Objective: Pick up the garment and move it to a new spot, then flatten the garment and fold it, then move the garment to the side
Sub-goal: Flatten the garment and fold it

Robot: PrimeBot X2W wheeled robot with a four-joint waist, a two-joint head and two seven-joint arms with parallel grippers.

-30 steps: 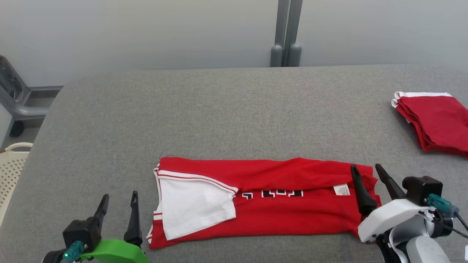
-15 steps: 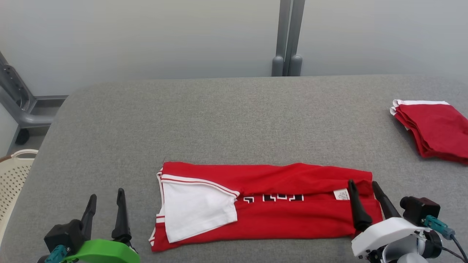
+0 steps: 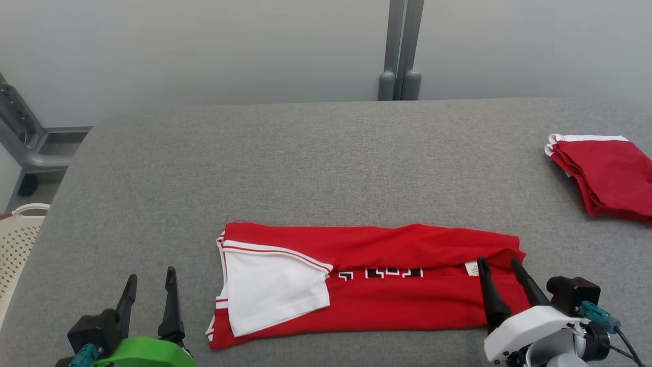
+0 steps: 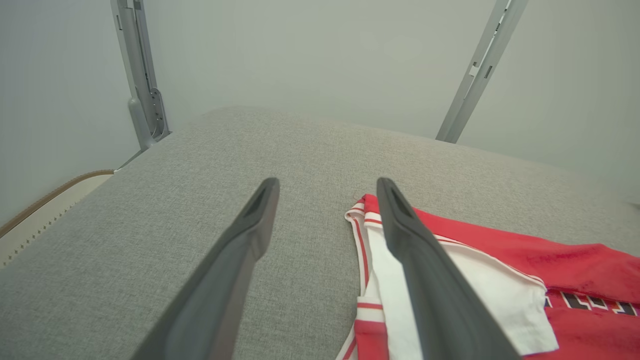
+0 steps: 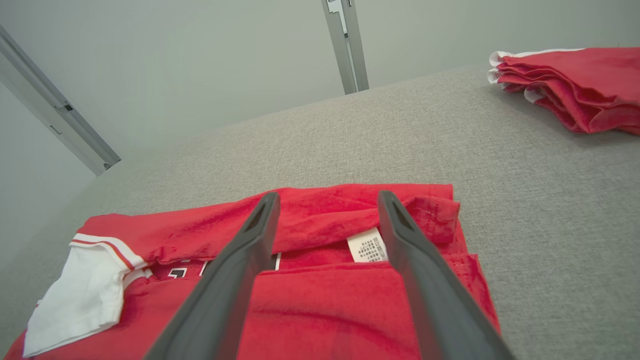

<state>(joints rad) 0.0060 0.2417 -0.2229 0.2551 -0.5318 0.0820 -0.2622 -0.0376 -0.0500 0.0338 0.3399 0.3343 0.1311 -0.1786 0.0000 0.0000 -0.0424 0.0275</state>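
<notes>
Grey fabric worktop (image 3: 326, 153), red garment (image 3: 397, 306) lying half-folded along the near edge. Soft, light, floppy, so I'd pinch its end corners. Left tool (image 3: 152, 274) and right tool (image 3: 497, 260) both spread, empty.

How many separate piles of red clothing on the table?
2. The half-folded garment lies front centre; a folded stack sits far right, partly cut off by the head view's edge, so more may lie beyond.
</notes>
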